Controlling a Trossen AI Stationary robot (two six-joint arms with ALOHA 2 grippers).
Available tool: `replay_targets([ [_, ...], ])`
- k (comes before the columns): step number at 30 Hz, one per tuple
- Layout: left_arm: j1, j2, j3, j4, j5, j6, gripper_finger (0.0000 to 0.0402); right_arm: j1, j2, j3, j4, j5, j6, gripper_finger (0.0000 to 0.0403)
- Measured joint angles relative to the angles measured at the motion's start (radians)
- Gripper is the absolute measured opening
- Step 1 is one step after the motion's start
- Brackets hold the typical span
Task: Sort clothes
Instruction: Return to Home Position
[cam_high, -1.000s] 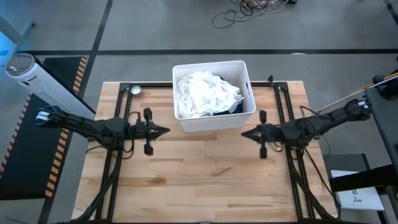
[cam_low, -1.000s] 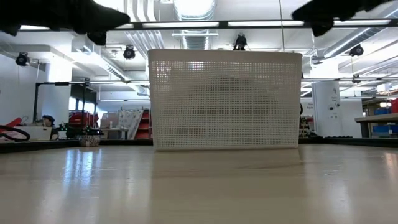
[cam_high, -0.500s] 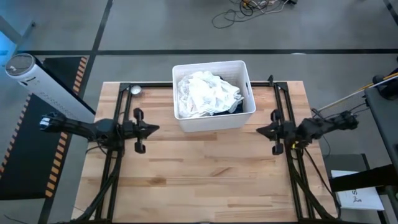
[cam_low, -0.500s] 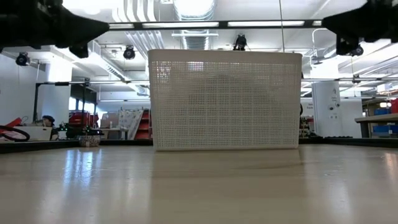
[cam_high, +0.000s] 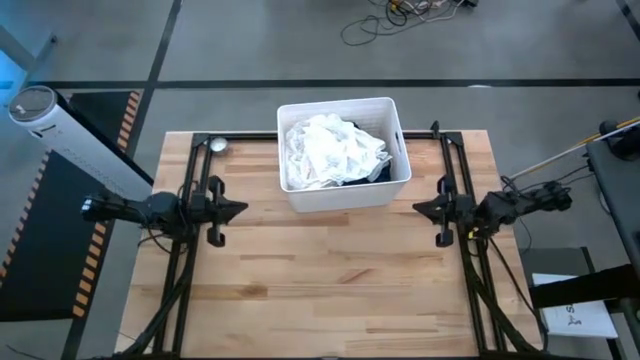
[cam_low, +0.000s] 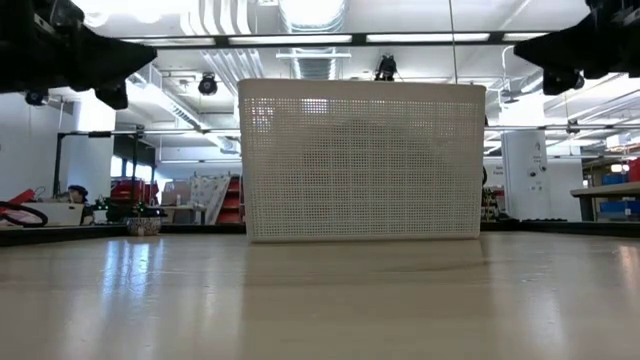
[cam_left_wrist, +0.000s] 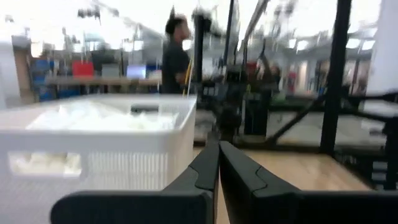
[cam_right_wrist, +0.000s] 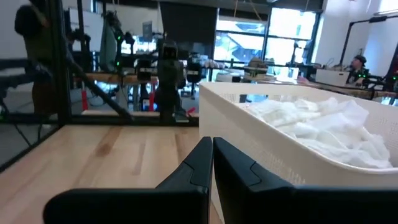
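Observation:
A white slatted basket (cam_high: 391, 125) stands at the table's far middle. A heap of white clothes (cam_high: 330, 150) fills it, with a bit of dark navy fabric (cam_high: 382, 172) at its right side. The heap also shows in the right wrist view (cam_right_wrist: 323, 127) and the left wrist view (cam_left_wrist: 93, 118). My left gripper (cam_high: 243, 208) is shut and empty, left of the basket. My right gripper (cam_high: 417, 208) is shut and empty, right of the basket. Both hover above the table.
Bare wooden table top (cam_high: 330, 280) lies in front of the basket. Black frame rails (cam_high: 190, 170) run along the table's left and right sides. A person (cam_left_wrist: 176, 53) stands in the room beyond the table.
Both grippers have drawn back from the basket: the left toward the table's left edge, the right toward the table's right edge. Both have stayed shut. The clothes and basket have not moved.

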Motion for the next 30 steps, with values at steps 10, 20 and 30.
replay_targets([
  [10,0.030,0.056,-0.041,0.079,0.045,0.029,0.0000,-0.056,-0.002,-0.014,-0.001,-0.105,0.022,0.0000],
  [20,0.337,0.054,-0.042,0.030,0.292,-0.035,0.0000,-0.112,-0.002,0.030,-0.145,-0.176,0.091,0.0000],
  [30,0.464,-0.011,-0.043,0.007,0.472,-0.083,0.0000,-0.119,-0.001,-0.036,-0.218,-0.160,0.152,0.0000],
])
